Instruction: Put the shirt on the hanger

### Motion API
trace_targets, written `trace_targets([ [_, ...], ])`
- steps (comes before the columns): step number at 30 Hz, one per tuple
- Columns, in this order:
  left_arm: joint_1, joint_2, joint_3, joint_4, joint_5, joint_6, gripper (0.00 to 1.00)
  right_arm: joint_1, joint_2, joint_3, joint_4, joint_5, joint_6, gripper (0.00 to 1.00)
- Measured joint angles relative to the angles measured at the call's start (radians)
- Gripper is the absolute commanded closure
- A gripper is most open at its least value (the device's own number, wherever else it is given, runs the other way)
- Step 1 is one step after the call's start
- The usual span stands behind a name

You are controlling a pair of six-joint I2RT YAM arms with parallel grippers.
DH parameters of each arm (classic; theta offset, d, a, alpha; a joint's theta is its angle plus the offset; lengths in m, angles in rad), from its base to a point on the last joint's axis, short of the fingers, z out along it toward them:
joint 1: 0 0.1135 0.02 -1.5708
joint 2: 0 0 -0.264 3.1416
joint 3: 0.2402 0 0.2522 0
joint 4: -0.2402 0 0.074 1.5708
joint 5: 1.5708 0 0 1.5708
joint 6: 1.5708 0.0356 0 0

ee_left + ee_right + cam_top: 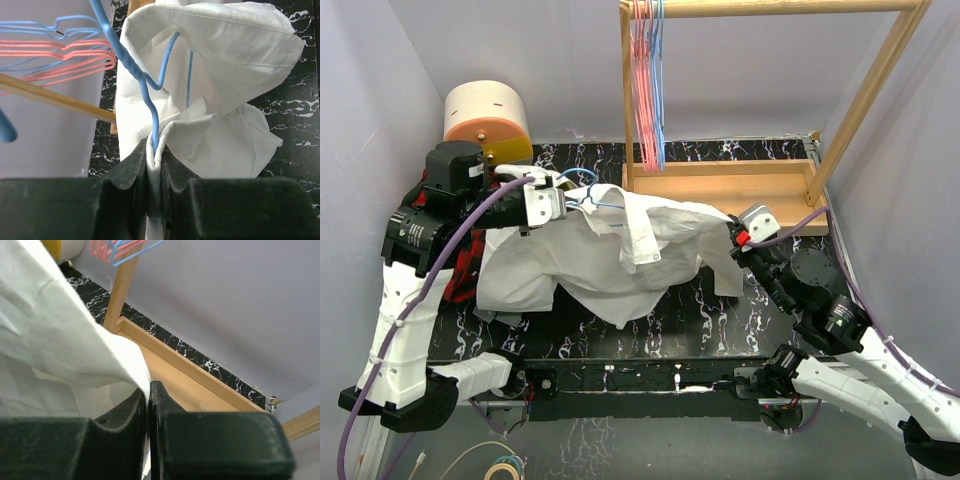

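The white shirt (610, 262) hangs between my grippers over the middle of the black marbled table (720, 320). The light-blue hanger (582, 190) pokes out of the shirt at its upper left, hook up. My left gripper (558, 202) is shut on the hanger's wire together with a fold of shirt fabric. In the left wrist view the hanger (145, 82) runs down into the closed left gripper (155, 152), wrapped in shirt (225, 45). My right gripper (733, 233) is shut on the shirt's right edge. In the right wrist view the shirt (55, 340) hangs from the pinched right gripper (149, 389).
A wooden rack (725, 185) stands at the back with pink and blue hangers (648, 85) on its rail. A cream and orange roll (485, 115) sits at the back left. A red-and-black plaid garment (465, 268) lies under the left arm.
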Motion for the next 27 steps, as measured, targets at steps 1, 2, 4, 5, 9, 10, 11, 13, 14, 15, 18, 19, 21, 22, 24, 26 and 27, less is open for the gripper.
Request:
trace_targets([
  [1,0.000,0.002,0.013,-0.006,0.009,0.000,1.00,0.000,0.006,0.005,-0.011,-0.005,-0.005,0.92],
  [2,0.000,0.003,0.028,-0.013,0.019,0.002,1.00,0.000,0.012,0.007,-0.019,-0.008,-0.017,0.91],
  [4,0.000,0.008,0.060,-0.033,0.043,0.012,1.00,0.000,0.024,0.018,-0.038,-0.010,-0.047,0.90],
  [5,0.000,0.010,0.076,-0.045,0.057,0.019,1.00,0.000,0.032,0.035,-0.058,-0.011,-0.069,0.89],
  [9,0.000,0.013,0.115,-0.099,0.107,0.055,1.00,-0.002,0.082,0.174,-0.089,-0.027,-0.159,0.92],
  [10,0.000,0.016,0.124,-0.116,0.119,0.064,1.00,-0.002,0.093,0.219,-0.088,-0.034,-0.179,0.92],
  [11,0.000,0.019,0.131,-0.128,0.128,0.072,1.00,-0.002,0.101,0.255,-0.086,-0.041,-0.193,0.92],
  [13,0.000,0.022,0.135,-0.130,0.138,0.073,1.00,-0.002,0.116,0.306,-0.087,-0.059,-0.214,0.92],
  [14,0.000,0.023,0.135,-0.121,0.139,0.063,1.00,-0.002,0.117,0.327,-0.087,-0.066,-0.222,0.92],
  [15,0.000,0.024,0.135,-0.101,0.138,0.050,1.00,-0.002,0.118,0.341,-0.087,-0.074,-0.232,0.92],
  [18,0.000,0.036,0.156,-0.049,0.134,0.014,1.00,-0.002,0.131,0.364,-0.094,-0.089,-0.259,0.92],
  [19,0.000,0.045,0.175,-0.037,0.130,0.006,1.00,-0.002,0.141,0.370,-0.102,-0.092,-0.266,0.92],
  [21,0.000,0.071,0.225,0.000,0.126,-0.011,1.00,-0.002,0.163,0.382,-0.114,-0.098,-0.275,0.92],
  [22,0.000,0.079,0.243,0.014,0.124,-0.019,1.00,-0.002,0.172,0.384,-0.117,-0.101,-0.279,0.92],
  [24,0.000,0.085,0.258,0.048,0.124,-0.039,1.00,-0.002,0.180,0.383,-0.123,-0.106,-0.285,0.92],
  [26,0.000,0.082,0.259,0.062,0.126,-0.058,1.00,-0.002,0.188,0.373,-0.130,-0.110,-0.287,0.76],
  [27,0.000,0.081,0.258,0.066,0.128,-0.063,1.00,-0.002,0.188,0.365,-0.133,-0.111,-0.285,0.62],
])
